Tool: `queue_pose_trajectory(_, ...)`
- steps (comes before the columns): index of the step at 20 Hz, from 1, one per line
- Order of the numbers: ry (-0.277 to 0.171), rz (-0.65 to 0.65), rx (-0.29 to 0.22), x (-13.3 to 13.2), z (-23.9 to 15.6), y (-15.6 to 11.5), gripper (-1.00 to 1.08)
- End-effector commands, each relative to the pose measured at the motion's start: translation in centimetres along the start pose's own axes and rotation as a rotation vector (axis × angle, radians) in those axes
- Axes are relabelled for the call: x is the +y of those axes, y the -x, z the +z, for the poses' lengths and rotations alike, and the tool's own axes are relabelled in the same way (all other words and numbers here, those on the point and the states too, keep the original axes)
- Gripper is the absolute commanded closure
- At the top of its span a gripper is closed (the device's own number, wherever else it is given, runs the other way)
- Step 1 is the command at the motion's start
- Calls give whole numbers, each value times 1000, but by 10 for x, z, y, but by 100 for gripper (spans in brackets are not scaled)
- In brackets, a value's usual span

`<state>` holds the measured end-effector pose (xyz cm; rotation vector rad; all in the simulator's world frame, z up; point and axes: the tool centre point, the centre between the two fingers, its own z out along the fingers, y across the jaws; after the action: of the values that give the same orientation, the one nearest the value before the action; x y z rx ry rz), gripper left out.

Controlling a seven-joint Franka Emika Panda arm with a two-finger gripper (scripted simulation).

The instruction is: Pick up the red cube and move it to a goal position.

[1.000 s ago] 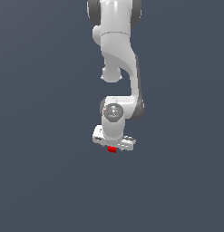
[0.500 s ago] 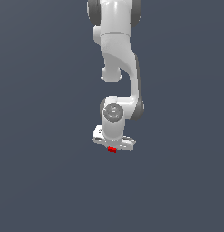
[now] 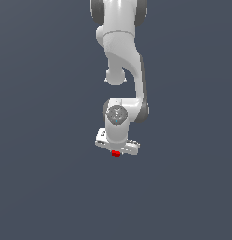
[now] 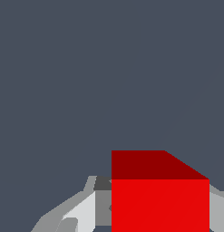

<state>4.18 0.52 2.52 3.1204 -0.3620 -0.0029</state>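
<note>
- The exterior view takes in the lower part of the white arm (image 3: pixel 121 61), which reaches down from the top of the frame to a round wrist joint and a flat gripper (image 3: pixel 116 151) body at its lowest end.
- In that view the red cube (image 3: pixel 116 153) is only a tiny red patch just under the gripper body, a little towards the exterior view's left of the body's middle; the fingers themselves are too small to make out there.
- The wrist view shows what the exterior view cannot: the red cube (image 4: pixel 159 199) fills the lower part of the picture, with its bright front face and a darker top face both visible.
- A pale grey finger (image 4: pixel 81 210) lies against one side of the cube and a sliver of the other finger (image 4: pixel 217 208) shows on the opposite side, so the gripper (image 4: pixel 149 213) is closed onto the cube, its jaws only as far apart as the cube is wide.
- Behind the cube, both views show only an even dark blue-grey background (image 3: pixel 42 140); whether the cube touches any surface cannot be told.
- The exterior view alone shows the arm's pose: the upper link bends at an elbow, and the wrist hangs nearly straight down.
</note>
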Motion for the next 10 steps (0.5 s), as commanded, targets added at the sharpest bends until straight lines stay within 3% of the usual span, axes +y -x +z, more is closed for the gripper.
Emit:
queue_pose_trajectory(1,0,0,1,2,-7,3,108)
queue_pose_trajectory(10,-1,0,1,18,-50,26,108)
